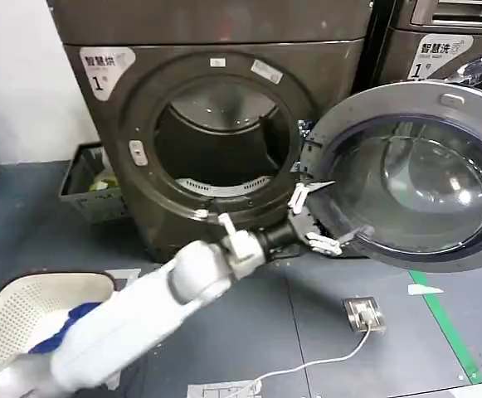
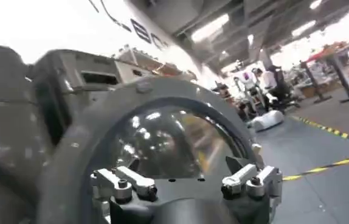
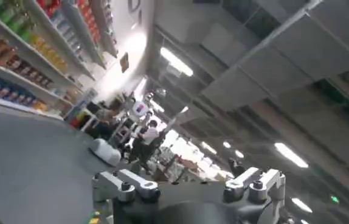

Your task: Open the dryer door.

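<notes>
Dark bronze-grey front-loading dryer (image 1: 141, 149) with the white "1" badge sits at the left, round drum opening bare. Its big round dryer door (image 1: 415, 178), grey back ring around a domed clear glass bowl, hangs swung wide off the hinge at the opening's right side, inner face toward me, low over the grey floor (image 1: 307, 332). So the door reads as already open; job looks about done.

Handling, my guess: door is heavy, rigid, glass dome slick and breakable, so I'd push or hook on the grey rim, never the glass. It swings on the hinge only, follow the arc, no yanking.

My left gripper (image 1: 322, 217) is reached forward on a long white arm running from the lower left of the head view, wrist level, pointing at the door's lower-left inner rim. Its white fingers (image 1: 300, 196) are spread, holding nothing, one above and one below, right at the rim edge; contact I can't confirm. Left wrist view: both fingers splayed, door back (image 2: 65, 176) close ahead.

My right gripper (image 3: 186, 185) is up, camera facing ceiling and shelving, fingers spread and empty, idle.
</notes>
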Controlling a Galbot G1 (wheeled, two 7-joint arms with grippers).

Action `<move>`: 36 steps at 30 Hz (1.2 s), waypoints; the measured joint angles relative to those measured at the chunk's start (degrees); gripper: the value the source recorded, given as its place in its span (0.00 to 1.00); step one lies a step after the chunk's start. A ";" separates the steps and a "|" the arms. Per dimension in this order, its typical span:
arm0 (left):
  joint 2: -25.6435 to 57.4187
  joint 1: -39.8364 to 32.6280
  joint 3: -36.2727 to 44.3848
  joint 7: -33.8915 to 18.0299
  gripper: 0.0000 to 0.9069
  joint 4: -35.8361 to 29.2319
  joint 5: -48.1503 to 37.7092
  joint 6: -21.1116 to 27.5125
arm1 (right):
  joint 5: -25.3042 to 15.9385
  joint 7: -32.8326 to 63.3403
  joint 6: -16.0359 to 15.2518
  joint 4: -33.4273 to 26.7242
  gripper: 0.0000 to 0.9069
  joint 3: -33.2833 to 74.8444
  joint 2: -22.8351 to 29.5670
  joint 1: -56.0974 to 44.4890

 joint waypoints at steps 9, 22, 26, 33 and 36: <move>12.61 15.26 -14.60 -2.79 1.00 -10.03 0.61 2.42 | -0.48 -0.05 -0.57 1.22 1.00 -2.05 -0.97 1.06; 16.84 35.67 -43.71 -10.27 1.00 -13.73 -13.88 18.63 | -1.22 -0.20 -0.86 0.55 1.00 -5.79 -3.53 3.38; 17.03 39.82 -50.57 -10.47 1.00 -12.48 -16.81 21.25 | -1.56 -0.35 -1.08 0.32 1.00 -7.27 -4.55 4.30; 18.94 40.85 -56.06 -9.30 1.00 -8.22 -15.61 32.28 | -1.97 -0.63 -1.12 -0.39 1.00 -9.89 -6.12 5.52; 20.10 40.33 -57.75 -4.47 1.00 -5.68 -11.44 38.58 | -2.20 -0.79 -1.02 -0.71 1.00 -11.14 -6.94 6.14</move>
